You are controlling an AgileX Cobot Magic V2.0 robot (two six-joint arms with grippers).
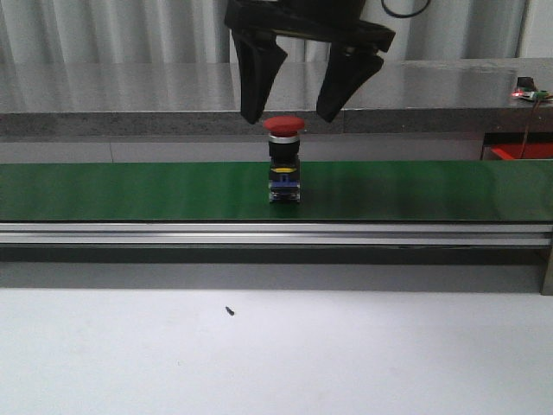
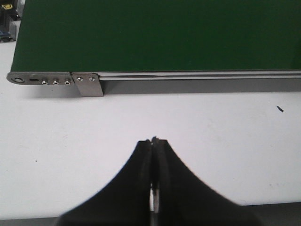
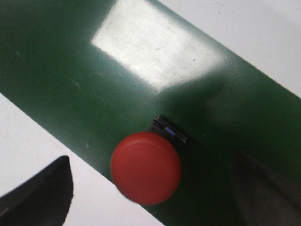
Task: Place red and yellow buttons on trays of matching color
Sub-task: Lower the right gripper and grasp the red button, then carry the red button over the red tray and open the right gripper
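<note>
A red button with a mushroom cap on a black and blue body stands upright on the green conveyor belt. My right gripper hangs open just above it, one finger on each side of the cap and not touching it. From the right wrist the red button lies between the spread fingers of the right gripper, near the belt's edge. My left gripper is shut on nothing over the white table, short of the belt's end. No yellow button or yellow tray is in view.
The belt's aluminium rail runs along its front side. Behind it is a grey ledge. Something red shows at the far right behind the belt; I cannot tell whether it is a tray. A small black speck lies on the white table.
</note>
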